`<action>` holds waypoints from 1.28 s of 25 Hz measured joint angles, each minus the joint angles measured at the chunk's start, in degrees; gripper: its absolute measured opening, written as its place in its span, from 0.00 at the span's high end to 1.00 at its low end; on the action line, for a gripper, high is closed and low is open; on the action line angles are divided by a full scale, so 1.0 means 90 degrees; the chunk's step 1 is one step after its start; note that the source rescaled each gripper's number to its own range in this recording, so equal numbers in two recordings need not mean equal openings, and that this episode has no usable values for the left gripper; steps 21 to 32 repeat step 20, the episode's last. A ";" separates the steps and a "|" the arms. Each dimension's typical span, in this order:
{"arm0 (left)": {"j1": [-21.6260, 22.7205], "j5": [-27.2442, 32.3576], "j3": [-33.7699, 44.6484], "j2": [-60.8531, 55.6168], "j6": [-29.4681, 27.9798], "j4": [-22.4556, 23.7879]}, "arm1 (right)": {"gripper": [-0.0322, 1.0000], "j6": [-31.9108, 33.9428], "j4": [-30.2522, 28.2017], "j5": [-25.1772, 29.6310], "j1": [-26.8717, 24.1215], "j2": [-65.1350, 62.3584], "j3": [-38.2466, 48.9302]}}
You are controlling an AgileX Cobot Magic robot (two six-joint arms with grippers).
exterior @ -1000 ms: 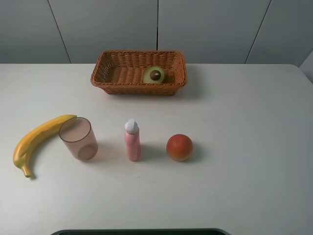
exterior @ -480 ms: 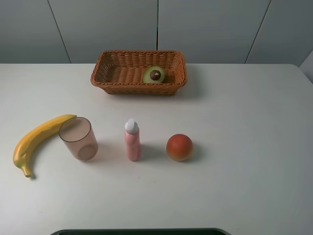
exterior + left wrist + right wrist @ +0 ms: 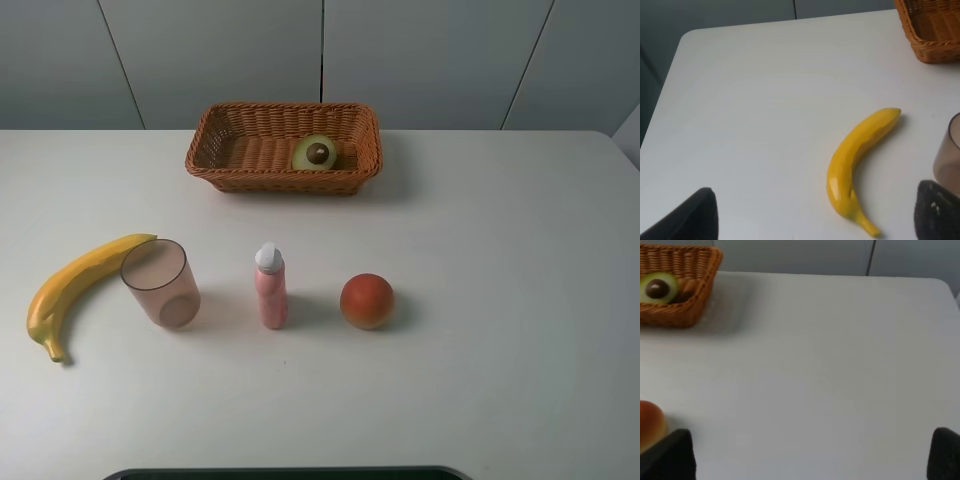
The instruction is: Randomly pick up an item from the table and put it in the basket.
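The halved avocado (image 3: 316,152) lies cut face up, brown pit showing, in the right part of the brown wicker basket (image 3: 215,130) at the back of the white table (image 3: 500,260). It also shows in the right wrist view (image 3: 658,287), inside the basket (image 3: 690,270). Neither arm shows in the exterior high view. My left gripper (image 3: 812,220) is open and empty, high over the table near the banana (image 3: 855,160). My right gripper (image 3: 807,460) is open and empty, with the red-orange fruit (image 3: 650,422) beside one finger.
In a row at the front stand a yellow banana (image 3: 75,285), a translucent brown cup (image 3: 160,283), a pink bottle with a white cap (image 3: 270,286) and a round red-orange fruit (image 3: 367,301). The basket corner (image 3: 932,30) shows in the left wrist view.
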 joint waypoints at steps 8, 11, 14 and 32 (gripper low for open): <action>0.0000 0.0000 0.0000 0.0000 0.0000 0.0000 | 0.02 0.0025 0.0024 0.0000 -0.0039 0.0000 0.0000; 0.0000 0.0000 0.0000 0.0000 0.0000 0.0000 | 0.02 0.0035 0.0024 0.0000 -0.0039 0.0000 0.0000; 0.0000 0.0000 0.0000 0.0000 0.0000 0.0000 | 0.02 0.0035 0.0024 0.0000 -0.0039 0.0000 0.0000; 0.0000 0.0000 0.0000 0.0000 0.0000 0.0000 | 0.02 0.0050 0.0024 0.0000 -0.0039 0.0000 0.0000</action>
